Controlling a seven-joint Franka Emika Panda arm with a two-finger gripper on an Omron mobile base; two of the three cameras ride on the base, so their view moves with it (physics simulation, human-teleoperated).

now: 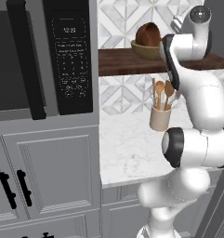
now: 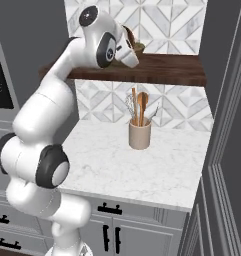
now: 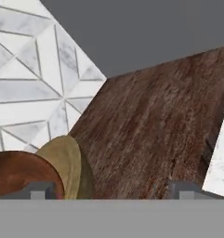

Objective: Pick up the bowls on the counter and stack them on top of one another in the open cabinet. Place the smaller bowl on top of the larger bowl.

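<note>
We note the gripper (image 3: 111, 190) with fingers (image 3: 39, 189) spread wide apart, clamping nothing, one tip just beside the smaller bowl (image 3: 20, 174). That dark bowl sits nested in the larger bowl (image 3: 69, 162), both on the open cabinet (image 3: 150, 125) shelf board. Below we list the counter (image 1: 132, 148), bearing a beige utensil cup (image 1: 160, 117).

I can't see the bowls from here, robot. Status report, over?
Jaws open, gripper up at the shelf. Small dark bowl sits in the tan bowl on the shelf. Utensil cup alone on the counter, not in the way.
</note>
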